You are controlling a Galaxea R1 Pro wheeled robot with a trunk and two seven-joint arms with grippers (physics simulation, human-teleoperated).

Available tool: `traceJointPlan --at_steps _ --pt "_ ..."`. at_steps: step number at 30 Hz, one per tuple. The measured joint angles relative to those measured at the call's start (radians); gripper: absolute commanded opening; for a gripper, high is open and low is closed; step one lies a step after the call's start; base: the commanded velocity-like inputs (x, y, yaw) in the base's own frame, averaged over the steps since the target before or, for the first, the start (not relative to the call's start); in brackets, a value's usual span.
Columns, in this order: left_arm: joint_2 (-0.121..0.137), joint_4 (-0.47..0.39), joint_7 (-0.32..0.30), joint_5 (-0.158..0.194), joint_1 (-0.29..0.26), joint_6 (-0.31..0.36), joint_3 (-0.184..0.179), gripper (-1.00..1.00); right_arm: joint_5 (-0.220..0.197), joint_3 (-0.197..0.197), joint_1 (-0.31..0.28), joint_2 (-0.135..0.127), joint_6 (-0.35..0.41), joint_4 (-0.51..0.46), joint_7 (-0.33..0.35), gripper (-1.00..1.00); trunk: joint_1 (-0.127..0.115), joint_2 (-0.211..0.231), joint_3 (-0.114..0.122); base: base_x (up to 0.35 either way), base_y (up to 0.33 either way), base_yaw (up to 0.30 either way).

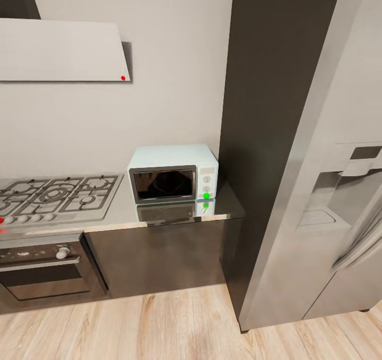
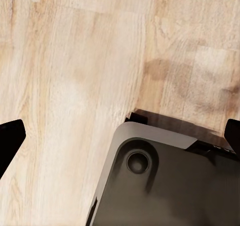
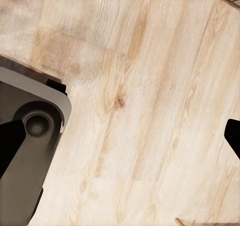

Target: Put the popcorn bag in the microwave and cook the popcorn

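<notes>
The microwave (image 1: 173, 174) is a small boxy unit in pale mint-blue with rounded edges, a dark-framed glass door that mirrors the room, two white knobs and a glowing green light at its lower right corner. It stands at the far side of the countertop (image 1: 119, 216), a smooth grey metallic slab glossy enough to reflect the microwave's front and light. It sits between the grated steel gas hob (image 1: 55, 194) on the left and the tall brushed-steel fridge (image 1: 313, 153) on the right. Glossy black cabinet fronts (image 1: 159, 259) run below, beside a built-in oven (image 1: 42, 272). A white slanted hood (image 1: 61, 49) hangs on the pale grey wall. Pale wood planks (image 1: 159, 323) cover the floor. In each wrist view, the left gripper (image 2: 120, 138) and the right gripper (image 3: 122, 136) hang over those planks and the robot's dark rounded base (image 2: 170, 186), fingertips spread wide apart with nothing between them.
</notes>
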Motion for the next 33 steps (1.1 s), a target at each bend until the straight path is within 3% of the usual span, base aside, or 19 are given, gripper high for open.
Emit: traceJointPlan --at_steps 33 --pt "0.000 0.000 0.000 0.000 0.000 0.000 0.000 1.00 0.000 0.000 0.000 0.000 0.000 0.000 0.000 1.00 0.000 0.000 0.000 0.000 0.000 0.000"
